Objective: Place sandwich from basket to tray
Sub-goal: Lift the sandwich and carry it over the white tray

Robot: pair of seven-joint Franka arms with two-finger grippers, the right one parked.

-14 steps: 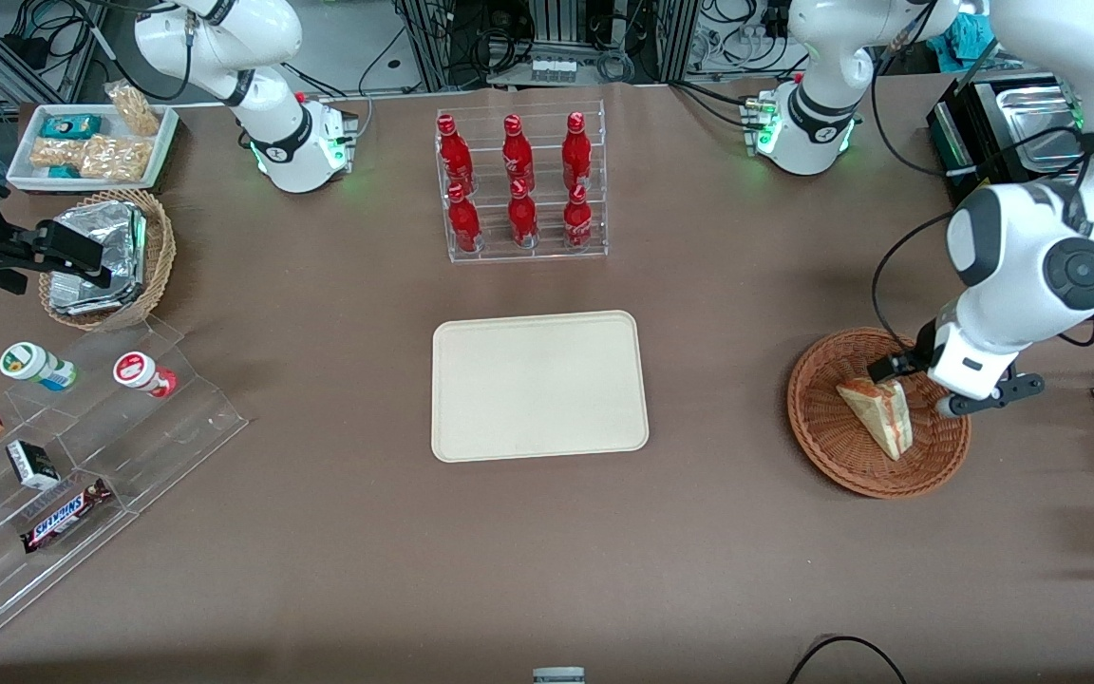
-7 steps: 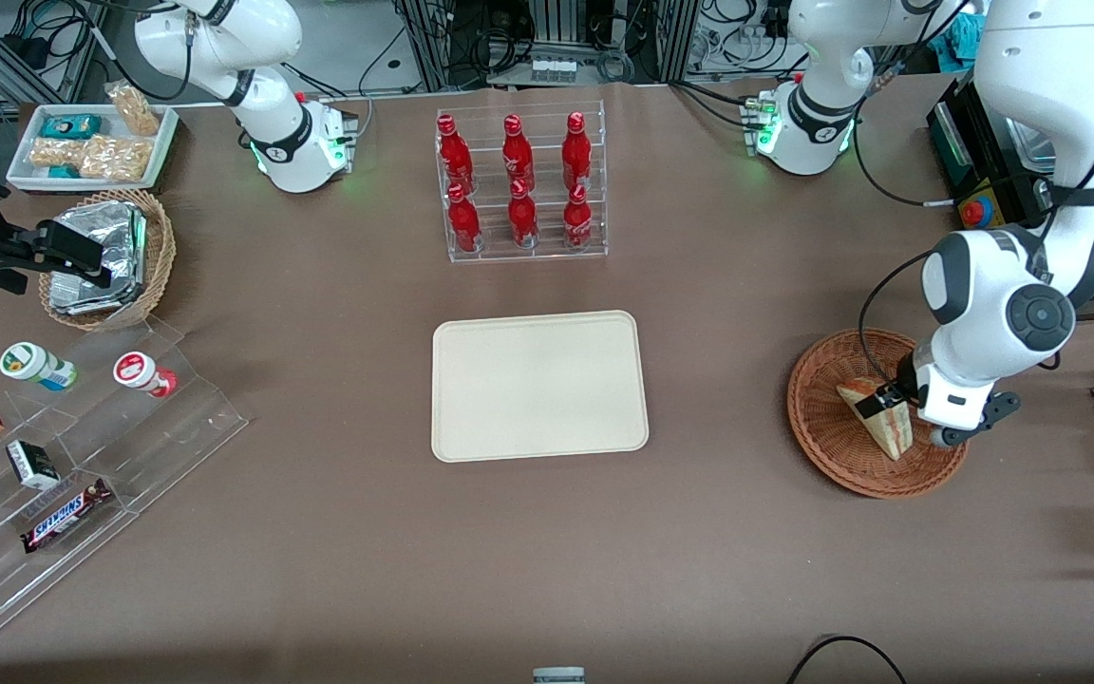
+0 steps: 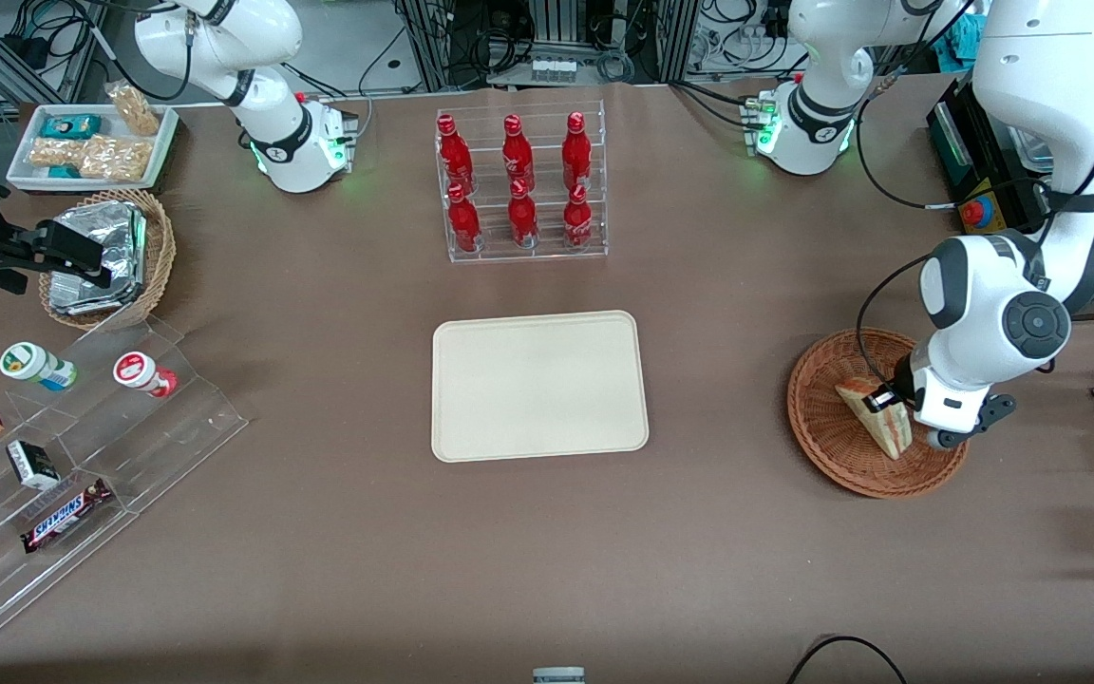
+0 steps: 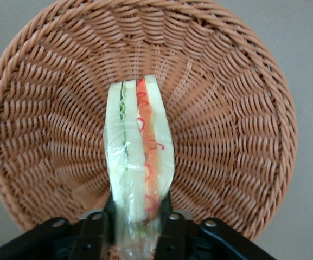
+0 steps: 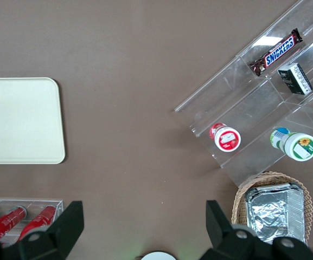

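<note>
The sandwich [image 3: 858, 396], a clear-wrapped wedge with orange-red and green layers, stands on edge in the reddish-brown wicker basket [image 3: 827, 451] toward the working arm's end of the table. My left gripper [image 3: 893, 408] is down in the basket, shut on the sandwich. In the left wrist view the sandwich [image 4: 140, 146] runs out from between the black fingers [image 4: 105, 227], which press on both of its sides, with the basket [image 4: 232, 114] underneath. The cream tray [image 3: 537, 385] lies bare at the table's middle, and also shows in the right wrist view as the tray [image 5: 20, 119].
A clear rack of red bottles [image 3: 520, 185] stands farther from the camera than the tray. Toward the parked arm's end are a stepped acrylic shelf with snacks [image 3: 82, 427], a tan basket of foil packs [image 3: 110, 256] and a white snack tray [image 3: 91, 147].
The left gripper came down and shifted toward the table's middle until it straddled the sandwich, then its fingers closed against it. The sandwich still rests in the basket.
</note>
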